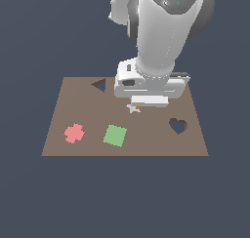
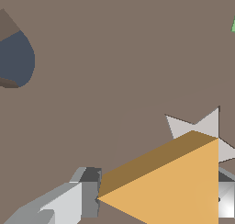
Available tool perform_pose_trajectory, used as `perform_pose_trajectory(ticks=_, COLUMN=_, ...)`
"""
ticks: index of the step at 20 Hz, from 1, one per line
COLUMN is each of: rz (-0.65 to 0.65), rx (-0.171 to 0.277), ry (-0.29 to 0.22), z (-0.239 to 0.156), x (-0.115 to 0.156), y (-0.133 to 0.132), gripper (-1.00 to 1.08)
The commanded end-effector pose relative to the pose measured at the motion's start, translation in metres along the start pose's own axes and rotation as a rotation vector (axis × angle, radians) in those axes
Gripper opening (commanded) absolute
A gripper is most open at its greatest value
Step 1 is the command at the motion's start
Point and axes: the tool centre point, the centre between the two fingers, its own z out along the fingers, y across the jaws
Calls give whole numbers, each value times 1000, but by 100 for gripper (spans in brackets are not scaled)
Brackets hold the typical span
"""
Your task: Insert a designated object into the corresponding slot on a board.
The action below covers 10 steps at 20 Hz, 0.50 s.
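Observation:
In the wrist view my gripper (image 2: pixel 158 198) is shut on the designated object, a thick orange triangular block (image 2: pixel 174 182). One grey finger (image 2: pixel 87 191) meets its point and the other finger (image 2: pixel 226 200) meets its flat side. Just beyond the block a grey star (image 2: pixel 206 129) lies on the brown board (image 2: pixel 114 58). In the exterior view the hand hides most of the gripper (image 1: pixel 138 107); only a speck of orange shows beside the star (image 1: pixel 132 108). The slot, a dark triangular cutout (image 1: pixel 99 85), lies at the board's (image 1: pixel 63 110) far edge, toward the exterior view's left of the hand.
A dark heart-shaped cutout (image 1: pixel 177 126) (image 2: pixel 16 58) sits at the exterior view's right. A green square (image 1: pixel 115 135) and a pink cross-shaped piece (image 1: pixel 74 133) lie near the board's front edge. The white arm (image 1: pixel 156 32) towers over the far middle.

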Motion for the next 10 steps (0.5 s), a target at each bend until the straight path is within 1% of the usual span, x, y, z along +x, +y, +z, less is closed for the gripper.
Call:
perform_pose_trajectory(ticks=1, rz=133, rx=0, ry=0, z=-1, x=3, y=23, gripper=-100)
perform_pose_trajectory(ticks=5, rz=344, rx=0, ry=0, z=-2, x=0, y=58, gripper=-100)
perform_pose_trajectory(ticks=10, rz=603, rx=0, ry=0, z=-4, x=-15, y=101, gripper=-100)
